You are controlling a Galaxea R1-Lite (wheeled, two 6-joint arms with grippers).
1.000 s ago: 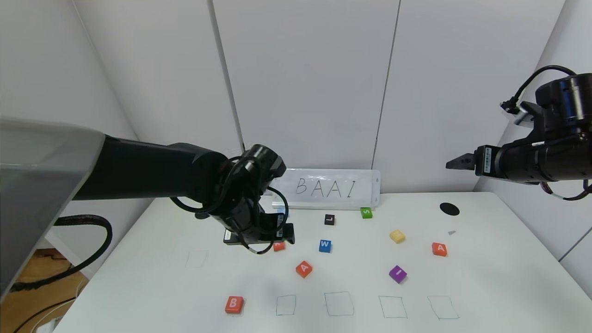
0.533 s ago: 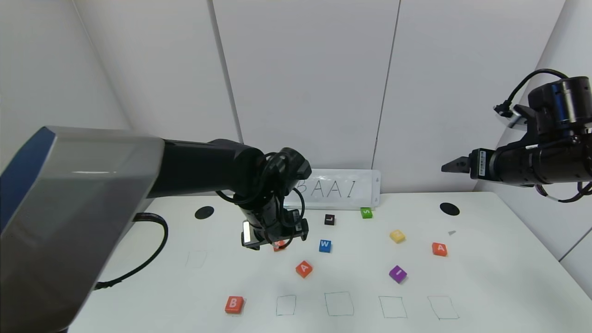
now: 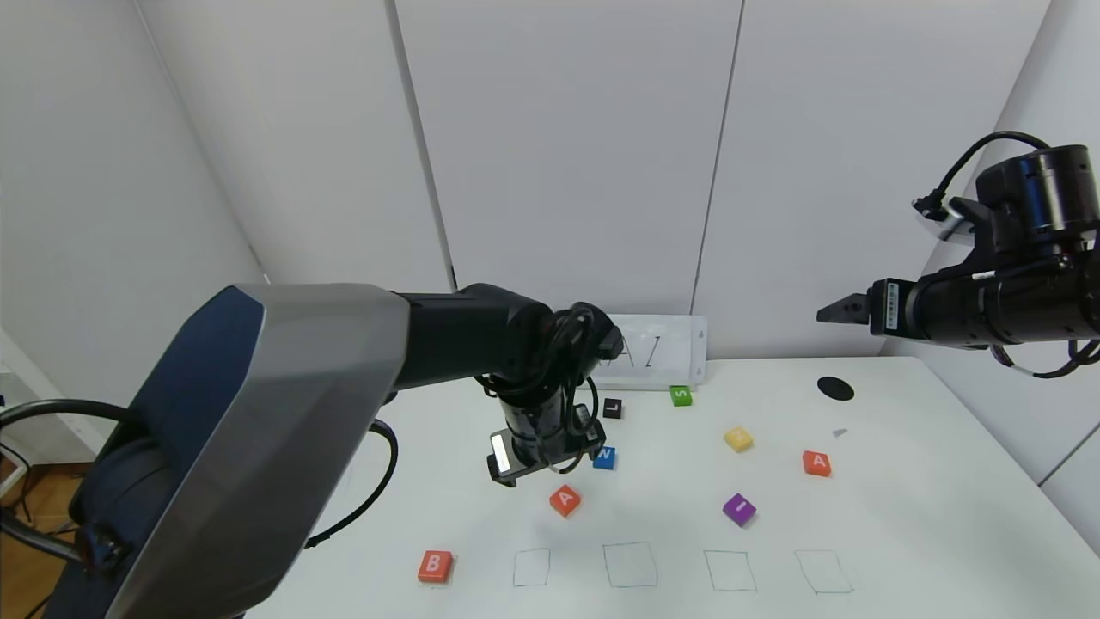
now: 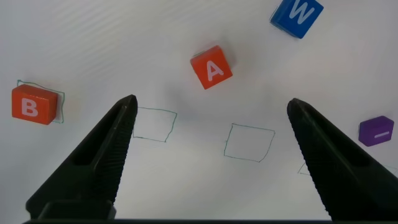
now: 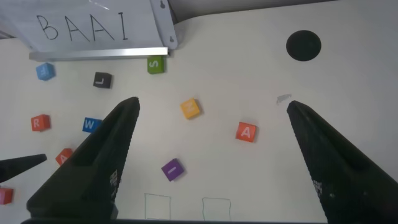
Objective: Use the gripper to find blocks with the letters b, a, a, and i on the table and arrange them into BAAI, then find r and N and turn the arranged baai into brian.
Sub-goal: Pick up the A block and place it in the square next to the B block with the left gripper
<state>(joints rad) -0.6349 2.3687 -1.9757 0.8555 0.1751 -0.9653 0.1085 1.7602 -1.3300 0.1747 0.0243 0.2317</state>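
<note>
On the white table (image 3: 902, 516) the orange-red B block (image 3: 435, 566) lies in the front left drawn square. One orange-red A (image 3: 565, 499) lies mid-table, the other A (image 3: 816, 463) at the right, and the purple I (image 3: 739, 509) between them. My left gripper (image 3: 550, 456) hovers open and empty just behind the middle A (image 4: 212, 67); its wrist view also shows B (image 4: 31, 106) and I (image 4: 375, 131). The R block (image 5: 38, 123) shows only in the right wrist view. My right gripper (image 3: 838, 311) is open, raised at the right.
A blue W (image 3: 604, 457), black L (image 3: 612, 407), green S (image 3: 681, 395), yellow block (image 3: 737, 438) and a light blue block (image 5: 43, 71) lie around. A sign (image 3: 662, 352) stands at the back. Several drawn squares (image 3: 630, 565) line the front edge. A black spot (image 3: 834, 389) marks the right.
My left arm has swung right and forward, from over the R block to just behind the middle A. My right gripper has drifted slightly left.
</note>
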